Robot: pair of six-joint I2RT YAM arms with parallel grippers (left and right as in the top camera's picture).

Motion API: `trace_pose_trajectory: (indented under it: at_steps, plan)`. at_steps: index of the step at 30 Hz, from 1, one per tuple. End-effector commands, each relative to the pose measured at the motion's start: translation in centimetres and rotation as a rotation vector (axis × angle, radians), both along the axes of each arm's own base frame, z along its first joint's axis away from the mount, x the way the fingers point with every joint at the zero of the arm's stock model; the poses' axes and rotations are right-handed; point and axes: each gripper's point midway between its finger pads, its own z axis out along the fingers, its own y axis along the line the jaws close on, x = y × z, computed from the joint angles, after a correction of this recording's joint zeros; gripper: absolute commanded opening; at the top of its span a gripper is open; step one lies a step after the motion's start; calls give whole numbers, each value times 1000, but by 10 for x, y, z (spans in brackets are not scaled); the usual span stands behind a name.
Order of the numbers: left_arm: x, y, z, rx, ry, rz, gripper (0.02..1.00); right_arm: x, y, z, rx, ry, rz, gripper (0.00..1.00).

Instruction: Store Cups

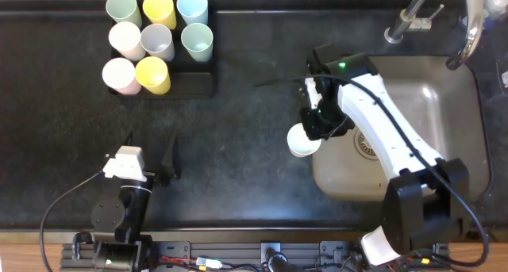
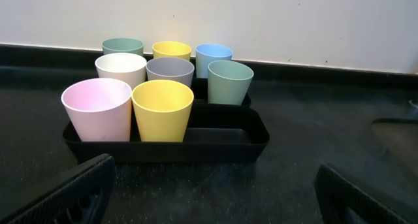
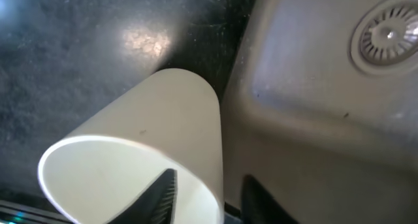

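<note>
Worktop: a dark, speckled worktop [image 1: 238, 145], with a steel sink [image 1: 444, 97] set into it on the right arm's side.
Cup: we see one white cup [image 3: 150, 159] at the right gripper. It stands upright with its mouth toward the wrist, and it is on the worktop right beside the sink's edge.
Right gripper: the right gripper [image 3: 212, 201] is partly open around the cup's rim, one finger inside the mouth and the other beside the outer wall.
Left gripper: the left gripper [image 2: 219, 204] is spread wide, holds nothing and sits low over the worktop.
Tray: a black tray [image 2: 258, 136] lies straight ahead of the left gripper, well apart from it and far from the right gripper. It holds eight stored cups [image 2: 163, 110]. The slot at its near, sink-side corner is bare.
Handling: we judge the cup to be light, stiff plastic with a smooth wall. It is likely slippery and not fragile.
Hold: we think a rim pinch suits it, though the cup could pivot between the fingers. The outer finger will need room beside its neighbours in the tray.
</note>
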Motion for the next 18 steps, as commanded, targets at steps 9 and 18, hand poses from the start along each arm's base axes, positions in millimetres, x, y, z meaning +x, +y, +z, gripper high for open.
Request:
trace_pose_trajectory:
  at_steps: [9, 18]
  plan:
    - [-1, -1, 1, 20, -9, -10, 1000, -1, 9, -5, 24, 8, 11, 42]
    - [-1, -1, 1, 20, -9, -10, 1000, 39, 38, 92, 143, -304, -24, 45]
